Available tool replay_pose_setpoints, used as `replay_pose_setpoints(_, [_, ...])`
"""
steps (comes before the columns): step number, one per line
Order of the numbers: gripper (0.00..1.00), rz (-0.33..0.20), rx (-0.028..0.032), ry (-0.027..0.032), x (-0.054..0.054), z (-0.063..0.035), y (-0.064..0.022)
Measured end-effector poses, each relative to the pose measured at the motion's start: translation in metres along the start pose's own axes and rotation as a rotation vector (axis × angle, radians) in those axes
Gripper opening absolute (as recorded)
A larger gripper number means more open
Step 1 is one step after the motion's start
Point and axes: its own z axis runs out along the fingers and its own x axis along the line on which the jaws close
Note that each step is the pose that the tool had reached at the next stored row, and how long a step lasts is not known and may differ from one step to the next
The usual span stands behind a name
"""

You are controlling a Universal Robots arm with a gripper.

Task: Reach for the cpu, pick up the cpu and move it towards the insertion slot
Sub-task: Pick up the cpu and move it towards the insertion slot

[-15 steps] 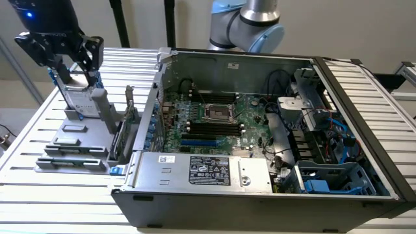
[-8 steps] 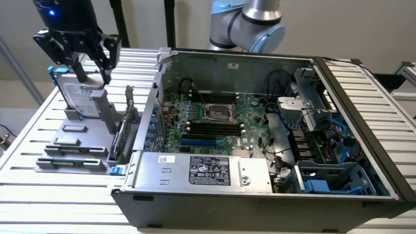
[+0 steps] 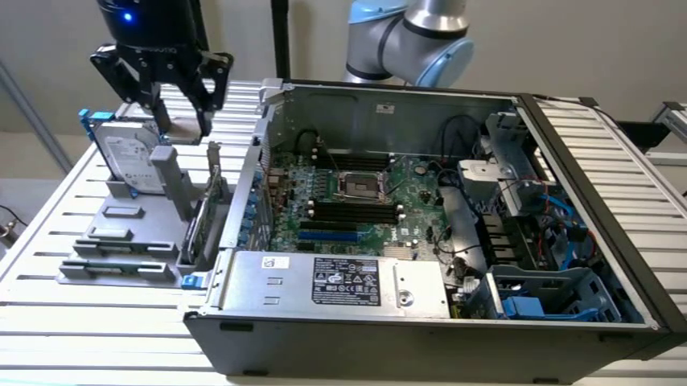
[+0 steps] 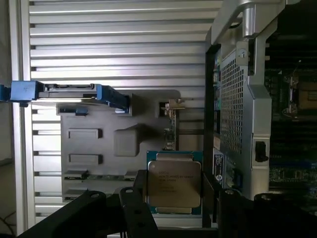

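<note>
In the exterior view, the end effector [image 3: 180, 103] is hanging above the grey parts holder [image 3: 134, 233] on the desk [image 3: 64, 322], beside the open computer case [image 3: 601, 209] housing the insertion slot [image 3: 362, 186]. In the wrist view, the cpu [image 4: 174, 184] is sitting between the end effector's [image 4: 173, 203] spread fingers [image 4: 136, 210], apparently gripped.

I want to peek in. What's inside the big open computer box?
Inside the computer case: a green motherboard with the insertion slot, black memory slots, cables and a silver power supply. Whatever lies under the supply is covered.
</note>
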Motion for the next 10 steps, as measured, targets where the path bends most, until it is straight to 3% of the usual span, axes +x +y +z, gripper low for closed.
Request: replay_pose_setpoints(10, [0.54, 0.0, -0.0055, 0.0009, -0.045, -0.0071, 0.0012])
